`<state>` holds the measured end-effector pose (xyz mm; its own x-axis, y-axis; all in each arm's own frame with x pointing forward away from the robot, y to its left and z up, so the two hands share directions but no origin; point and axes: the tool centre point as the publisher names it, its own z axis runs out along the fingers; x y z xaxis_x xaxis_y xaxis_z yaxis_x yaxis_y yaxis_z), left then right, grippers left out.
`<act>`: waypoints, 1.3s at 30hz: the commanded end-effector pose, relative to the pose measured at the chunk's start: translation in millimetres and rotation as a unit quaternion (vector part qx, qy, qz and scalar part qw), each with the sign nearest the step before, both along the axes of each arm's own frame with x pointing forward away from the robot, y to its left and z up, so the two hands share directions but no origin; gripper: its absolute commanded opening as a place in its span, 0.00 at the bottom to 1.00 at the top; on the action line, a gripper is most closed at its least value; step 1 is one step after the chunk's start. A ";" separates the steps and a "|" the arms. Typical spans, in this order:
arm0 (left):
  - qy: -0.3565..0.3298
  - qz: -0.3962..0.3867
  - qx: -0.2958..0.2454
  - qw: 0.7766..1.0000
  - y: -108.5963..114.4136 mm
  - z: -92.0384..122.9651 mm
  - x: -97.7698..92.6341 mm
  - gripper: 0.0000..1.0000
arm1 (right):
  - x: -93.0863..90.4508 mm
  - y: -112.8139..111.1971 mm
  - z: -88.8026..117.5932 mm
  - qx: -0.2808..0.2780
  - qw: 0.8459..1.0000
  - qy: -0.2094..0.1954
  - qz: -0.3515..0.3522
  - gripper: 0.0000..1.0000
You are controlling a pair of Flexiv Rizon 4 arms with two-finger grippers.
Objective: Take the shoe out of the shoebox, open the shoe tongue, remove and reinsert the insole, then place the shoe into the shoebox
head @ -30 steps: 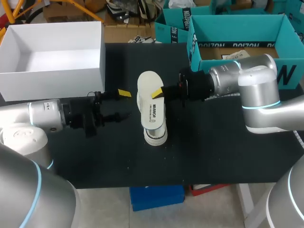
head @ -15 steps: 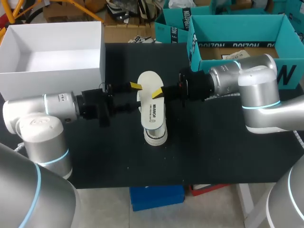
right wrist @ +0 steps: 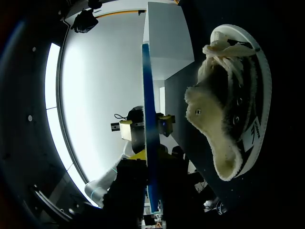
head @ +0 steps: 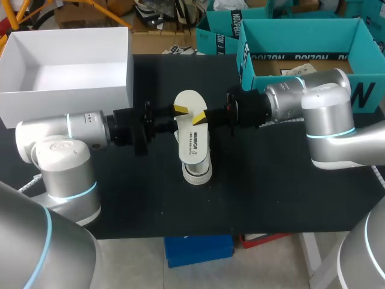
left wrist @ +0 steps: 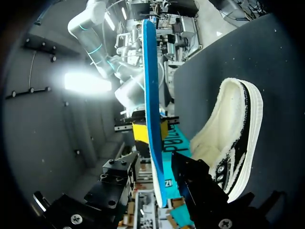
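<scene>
A white insole (head: 190,123) with a blue underside is held level over the black-and-white shoe (head: 197,170), which lies on the black table. My right gripper (head: 201,118) comes in from the right and is shut on the insole's edge. My left gripper (head: 179,112) is at the opposite edge, open, one finger above the insole and one below. In the left wrist view the insole (left wrist: 151,119) stands edge-on between the fingers of my left gripper (left wrist: 155,191), with the fleece-lined shoe (left wrist: 233,138) beside it. The right wrist view shows the insole (right wrist: 148,109) clamped in my right gripper (right wrist: 151,179), shoe (right wrist: 233,105) alongside.
An open white shoebox (head: 66,90) stands at the back left of the table. Teal cardboard boxes (head: 301,42) stand at the back right, behind my right arm. Bare black tabletop (head: 264,192) lies in front of the shoe.
My left arm has moved right to the insole's left edge, and its fingers have narrowed around it. The right arm, insole and shoe have stayed put.
</scene>
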<state>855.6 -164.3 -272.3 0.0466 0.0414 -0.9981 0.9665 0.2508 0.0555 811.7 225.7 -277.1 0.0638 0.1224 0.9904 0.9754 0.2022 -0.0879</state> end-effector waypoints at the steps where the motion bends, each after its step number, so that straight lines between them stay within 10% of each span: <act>1: 0.000 0.002 0.001 1.000 -5.1 -2.1 1.0 0.37 | 0.3 0.9 -0.9 0.000 1.000 0.000 0.000 0.00; 3: 0.001 0.002 0.001 1.000 -6.0 -2.4 1.1 0.34 | 0.3 0.9 -0.9 0.000 1.000 0.000 0.000 0.00; 6: 0.000 0.003 0.001 1.000 -6.5 -2.2 0.5 0.00 | 0.3 0.9 -0.9 0.000 1.000 0.000 0.000 0.00; 13: -0.001 0.004 0.005 1.000 -1.0 -3.1 -3.1 0.00 | 0.3 0.9 -0.9 0.000 1.000 0.000 0.000 0.00; 14: 0.000 0.004 0.006 1.000 0.4 -4.2 -3.4 0.00 | 0.3 0.9 -0.9 0.000 1.000 0.000 0.000 1.00; 39: 0.126 -0.071 0.187 0.972 36.9 -16.0 -97.1 0.00 | -49.4 -50.4 15.0 -0.088 0.988 -0.004 -0.125 1.00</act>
<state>769.4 -141.8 -295.3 -0.1585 0.3380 -0.9277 0.9849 0.1203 -0.1245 783.5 185.4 -273.0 0.1012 0.2515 0.9626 0.9908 0.0623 -0.1205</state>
